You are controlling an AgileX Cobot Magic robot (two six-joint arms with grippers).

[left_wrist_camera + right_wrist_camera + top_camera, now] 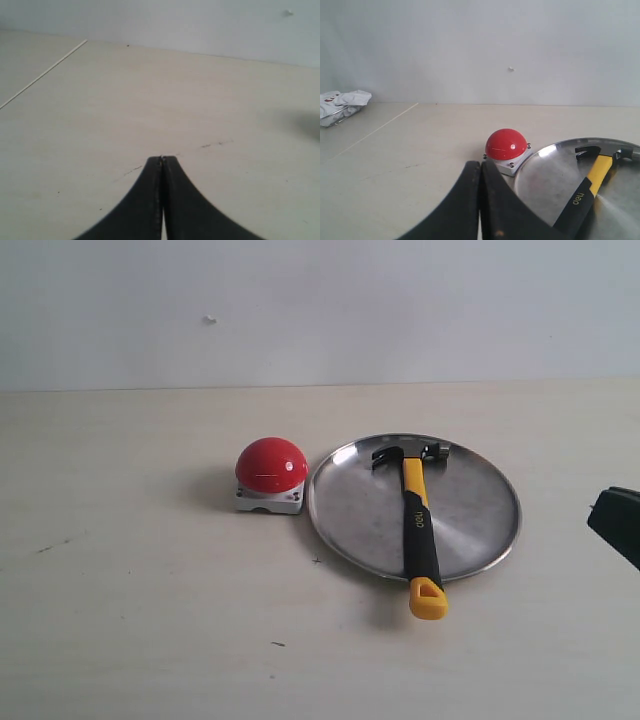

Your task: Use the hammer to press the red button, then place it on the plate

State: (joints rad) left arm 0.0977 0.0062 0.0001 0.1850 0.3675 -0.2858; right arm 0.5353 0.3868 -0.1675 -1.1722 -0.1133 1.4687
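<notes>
The hammer (419, 525) lies across the silver plate (350, 510), dark head at the far rim, yellow looped tip hanging over the near rim. The red button (271, 466) on its grey base sits just left of the plate, close to its rim. In the right wrist view the button (506, 144), the plate (540, 177) and the hammer (585, 192) lie ahead of my right gripper (480, 162), which is shut and empty. Only a dark part of the right arm (618, 522) shows at the exterior view's right edge. My left gripper (162, 158) is shut over bare table.
A crumpled white bag (342, 106) lies far off at the table's back edge in the right wrist view. A thin seam line (45, 74) runs across the tabletop. A pale wall (320, 300) stands behind the table.
</notes>
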